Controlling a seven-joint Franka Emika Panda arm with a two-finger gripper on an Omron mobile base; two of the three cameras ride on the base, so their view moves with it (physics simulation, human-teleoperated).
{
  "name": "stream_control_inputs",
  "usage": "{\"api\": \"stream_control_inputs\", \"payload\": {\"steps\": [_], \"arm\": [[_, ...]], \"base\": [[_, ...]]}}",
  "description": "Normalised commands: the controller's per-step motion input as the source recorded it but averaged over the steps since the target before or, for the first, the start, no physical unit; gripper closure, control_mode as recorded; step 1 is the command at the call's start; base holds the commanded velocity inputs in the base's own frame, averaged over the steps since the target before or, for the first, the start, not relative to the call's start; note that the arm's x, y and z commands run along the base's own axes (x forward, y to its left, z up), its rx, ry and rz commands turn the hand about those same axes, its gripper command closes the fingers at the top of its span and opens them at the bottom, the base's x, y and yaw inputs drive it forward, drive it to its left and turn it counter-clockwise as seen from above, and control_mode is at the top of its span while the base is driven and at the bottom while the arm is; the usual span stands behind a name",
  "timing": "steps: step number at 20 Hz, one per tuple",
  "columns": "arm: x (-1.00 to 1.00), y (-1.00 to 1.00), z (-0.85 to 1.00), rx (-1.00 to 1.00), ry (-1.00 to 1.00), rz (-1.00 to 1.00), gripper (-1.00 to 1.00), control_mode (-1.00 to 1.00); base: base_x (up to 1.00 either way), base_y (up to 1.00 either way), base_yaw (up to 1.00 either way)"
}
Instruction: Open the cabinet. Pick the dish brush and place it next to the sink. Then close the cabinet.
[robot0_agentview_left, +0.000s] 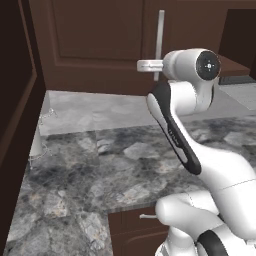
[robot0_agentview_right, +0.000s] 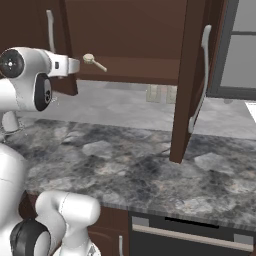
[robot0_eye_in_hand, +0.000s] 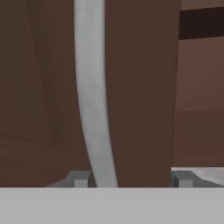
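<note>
The cabinet (robot0_agentview_left: 100, 40) is dark brown, and its left door is partly open. That door's long silver handle (robot0_eye_in_hand: 92, 109) runs upright between my fingertips (robot0_eye_in_hand: 78, 179), nearer the left one. My gripper (robot0_eye_in_hand: 130, 180) is open and straddles the handle without clamping it. From the left base view the gripper (robot0_agentview_left: 141, 65) reaches to the handle (robot0_agentview_left: 160, 40). The right door (robot0_agentview_right: 186, 80) stands swung open, its handle (robot0_agentview_right: 202, 75) facing out. A small pale round-headed dish brush (robot0_agentview_right: 93, 61) lies on the cabinet's bottom shelf, just right of the gripper (robot0_agentview_right: 75, 65). The sink is out of view.
A grey marbled counter (robot0_agentview_right: 130, 170) spreads under the cabinet. The open door's edge hangs over it at mid right. A dark brown panel (robot0_agentview_left: 15, 110) fills the left edge, with a pale upright item (robot0_agentview_left: 37, 142) beside it. Below sit a black dishwasher front (robot0_agentview_right: 190, 235) and a brown drawer (robot0_agentview_left: 137, 222).
</note>
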Motion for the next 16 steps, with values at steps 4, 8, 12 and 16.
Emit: {"api": "stream_control_inputs", "payload": {"steps": [4,8,12,16], "arm": [[-0.61,0.6,0.08,0.0,0.0,0.0,1.0,-1.0],[-0.56,0.57,0.04,0.0,0.0,0.0,1.0,-1.0],[-0.54,0.5,0.03,0.0,0.0,0.01,1.0,-1.0],[-0.5,0.48,0.02,0.0,0.0,0.04,1.0,-1.0]], "base": [[0.0,0.0,0.0],[0.0,0.0,0.0],[0.0,0.0,0.0],[0.0,0.0,0.0]]}}
